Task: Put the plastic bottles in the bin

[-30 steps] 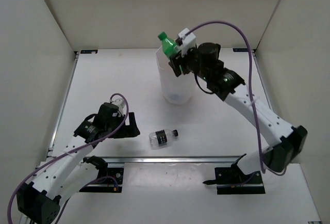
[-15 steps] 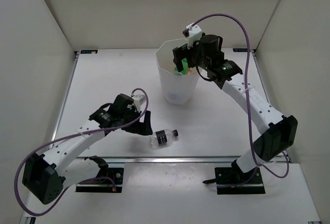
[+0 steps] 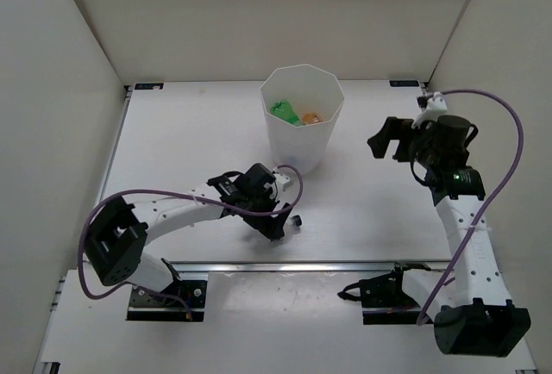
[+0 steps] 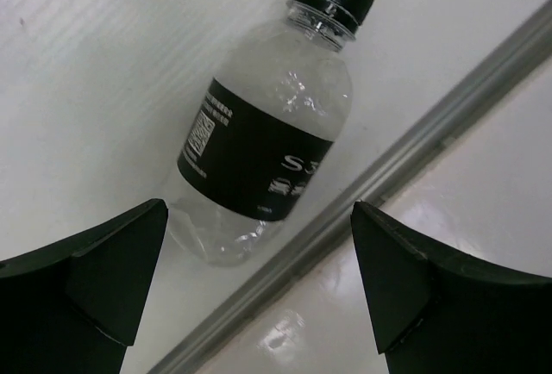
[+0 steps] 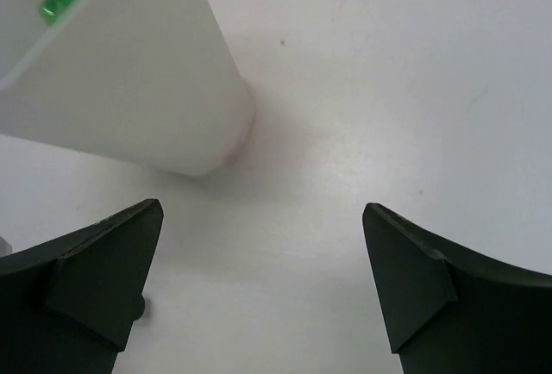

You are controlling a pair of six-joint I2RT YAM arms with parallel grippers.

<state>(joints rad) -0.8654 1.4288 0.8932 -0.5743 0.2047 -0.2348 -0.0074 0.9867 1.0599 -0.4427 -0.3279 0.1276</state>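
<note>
The white bin [image 3: 302, 146] stands at the back middle of the table, with a green bottle [image 3: 283, 110] and an orange bottle [image 3: 311, 118] inside it. A clear bottle with a black label [image 4: 259, 146] lies on its side near the front edge. My left gripper [image 4: 257, 210] hangs open just above it, one finger on each side of its base. From above, only the bottle's black cap [image 3: 296, 218] shows beside the left gripper [image 3: 274, 217]. My right gripper [image 3: 390, 141] is open and empty, to the right of the bin [image 5: 129, 72].
A metal rail [image 3: 285, 264] runs along the table's front edge, close in front of the lying bottle, and shows as a grey strip [image 4: 414, 146] in the left wrist view. White walls enclose the table on three sides.
My right gripper opened over the bin, the green bottle dropped in, and the arm drew back to the right. My left arm swung right over the black-label bottle.
</note>
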